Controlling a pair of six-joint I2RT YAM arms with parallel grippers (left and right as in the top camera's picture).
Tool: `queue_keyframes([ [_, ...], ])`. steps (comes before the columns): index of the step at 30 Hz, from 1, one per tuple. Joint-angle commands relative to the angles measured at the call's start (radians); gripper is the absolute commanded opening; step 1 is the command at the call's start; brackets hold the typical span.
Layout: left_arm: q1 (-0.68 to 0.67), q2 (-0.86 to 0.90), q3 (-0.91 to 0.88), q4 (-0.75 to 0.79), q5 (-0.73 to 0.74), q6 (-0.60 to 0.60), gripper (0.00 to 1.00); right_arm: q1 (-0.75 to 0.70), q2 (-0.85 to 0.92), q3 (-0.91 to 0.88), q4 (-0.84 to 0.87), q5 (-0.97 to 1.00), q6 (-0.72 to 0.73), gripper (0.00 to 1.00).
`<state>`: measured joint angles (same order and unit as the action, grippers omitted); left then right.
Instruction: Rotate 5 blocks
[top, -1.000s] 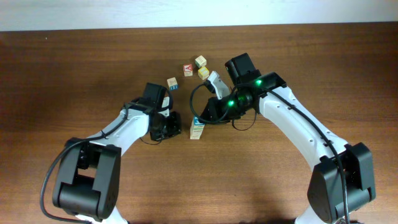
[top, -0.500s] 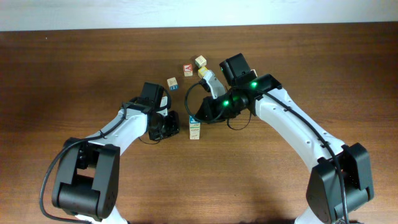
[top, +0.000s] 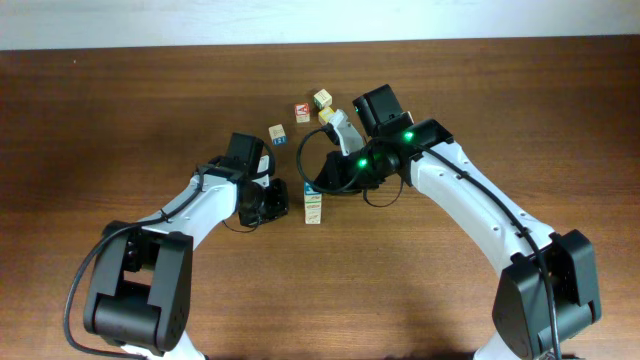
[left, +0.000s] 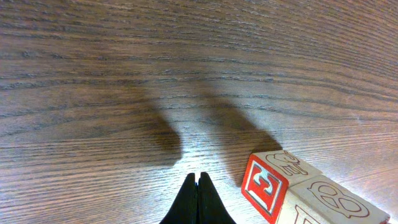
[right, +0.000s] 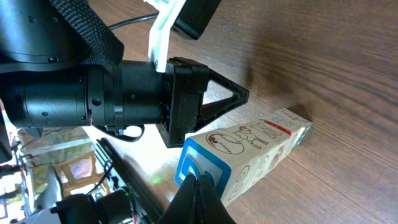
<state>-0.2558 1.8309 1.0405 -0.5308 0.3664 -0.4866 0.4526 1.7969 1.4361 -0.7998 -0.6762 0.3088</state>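
Observation:
The blocks (top: 313, 207) stand stacked in one upright tower at the table's middle. In the right wrist view the tower (right: 261, 146) ends in a blue-framed face (right: 202, 167). My right gripper (right: 199, 182) is shut with its tips against that face. From overhead the right gripper (top: 317, 186) sits at the tower's top. The left gripper (top: 282, 203) is shut and empty, just left of the tower. In the left wrist view its tips (left: 198, 182) rest near the table, a little left of the red-framed bottom block (left: 264, 188).
Several loose cubes lie behind the tower: one with a blue face (top: 277, 134), a red-printed one (top: 302, 112), a pale one (top: 321, 98) and a yellowish one (top: 328, 117) beside the right arm. The left arm's black gripper body (right: 143, 99) shows in the right wrist view.
The right arm has swung slightly left at the top of the tower, which has shifted a touch left. The left arm has stayed put.

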Motion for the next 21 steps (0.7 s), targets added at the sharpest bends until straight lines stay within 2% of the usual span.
queue_keyframes([
  [1,0.003,0.005,0.023,-0.003,-0.012,0.002,0.0,0.006,0.04,-0.026,-0.024,0.082,0.008,0.04],
  [21,0.003,0.005,0.023,-0.002,-0.015,0.002,0.0,0.006,0.026,0.025,-0.071,0.082,0.015,0.04],
])
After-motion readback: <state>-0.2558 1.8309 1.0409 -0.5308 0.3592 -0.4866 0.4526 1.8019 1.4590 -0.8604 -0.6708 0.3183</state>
